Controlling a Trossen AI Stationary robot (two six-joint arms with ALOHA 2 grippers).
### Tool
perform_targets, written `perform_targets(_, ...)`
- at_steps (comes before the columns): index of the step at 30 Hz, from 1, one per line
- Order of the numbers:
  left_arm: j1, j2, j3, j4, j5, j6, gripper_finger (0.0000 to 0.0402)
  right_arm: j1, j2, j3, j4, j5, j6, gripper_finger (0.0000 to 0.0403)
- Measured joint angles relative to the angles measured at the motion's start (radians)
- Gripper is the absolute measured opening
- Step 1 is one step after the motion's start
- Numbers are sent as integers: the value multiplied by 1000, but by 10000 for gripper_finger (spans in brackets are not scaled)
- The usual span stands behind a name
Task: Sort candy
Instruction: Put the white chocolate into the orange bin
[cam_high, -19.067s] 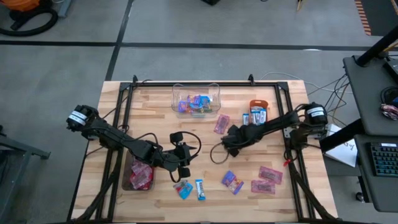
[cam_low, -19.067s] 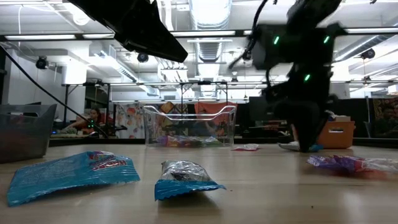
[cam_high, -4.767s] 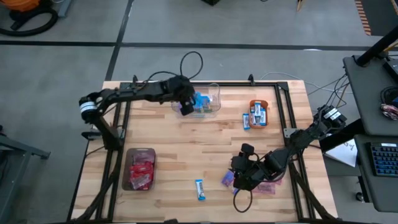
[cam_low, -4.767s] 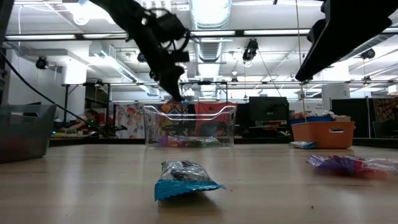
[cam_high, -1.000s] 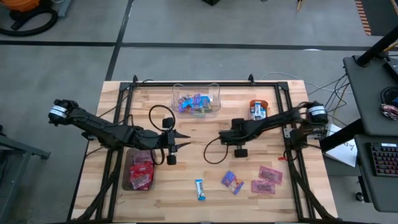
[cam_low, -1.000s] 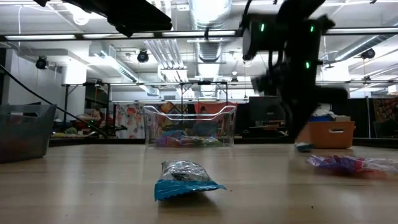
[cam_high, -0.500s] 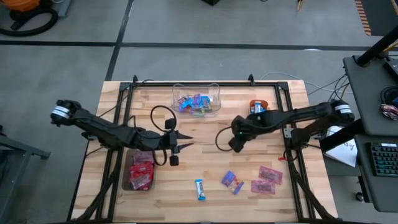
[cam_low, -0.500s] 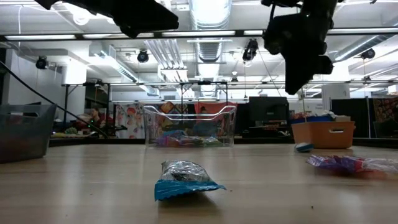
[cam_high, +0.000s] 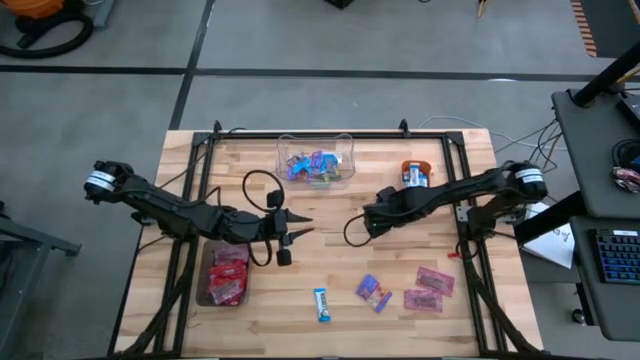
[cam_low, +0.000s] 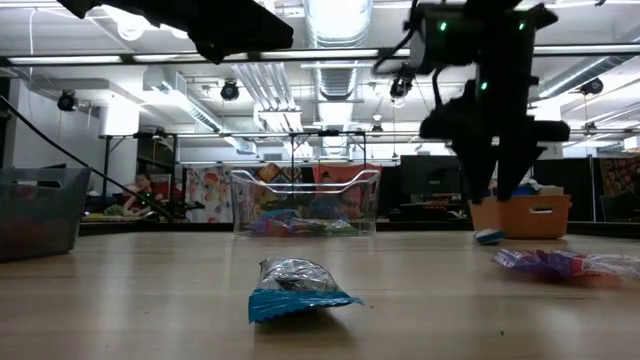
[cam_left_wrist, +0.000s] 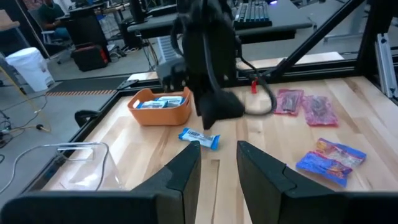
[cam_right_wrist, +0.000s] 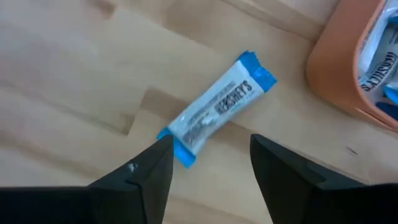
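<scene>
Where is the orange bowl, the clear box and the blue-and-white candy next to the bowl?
orange bowl (cam_left_wrist: 160, 114): left wrist view, on its front wall.
clear box (cam_high: 344, 146): high view, on its right rim.
blue-and-white candy (cam_right_wrist: 214, 111): right wrist view, on the middle of its wrapper.

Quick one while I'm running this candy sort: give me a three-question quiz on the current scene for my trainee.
1. True or false: the right tool is open, with a blue-and-white bar lying on the table beneath it.
2. How many pink packets lie loose on the table? A) one B) two C) four
3. Fill in: the bar under the right tool lies beside the ___ bowl.

Key: 1 true; 2 B; 3 orange. The left tool is open over mid-table and holds nothing.
</scene>
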Motion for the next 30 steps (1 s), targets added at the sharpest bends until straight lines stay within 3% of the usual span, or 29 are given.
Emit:
perform_targets(8,0,1,0,-8,0,0,88,-16,167,0,48,37,121,205)
perform_targets(14,0,1,0,-8,0,-8,88,-18,235,2,111,29,100,201)
perform_targets(18,0,1,0,-8,0,-15,88,-17,237,4,123,25,86,168)
perform_targets(26,0,1,0,-4,0,-23,88,-17,218,2,136,18,35,60)
perform_targets(30,0,1,0,-4,0,-34,88,-17,197,5,135,13,-10,38)
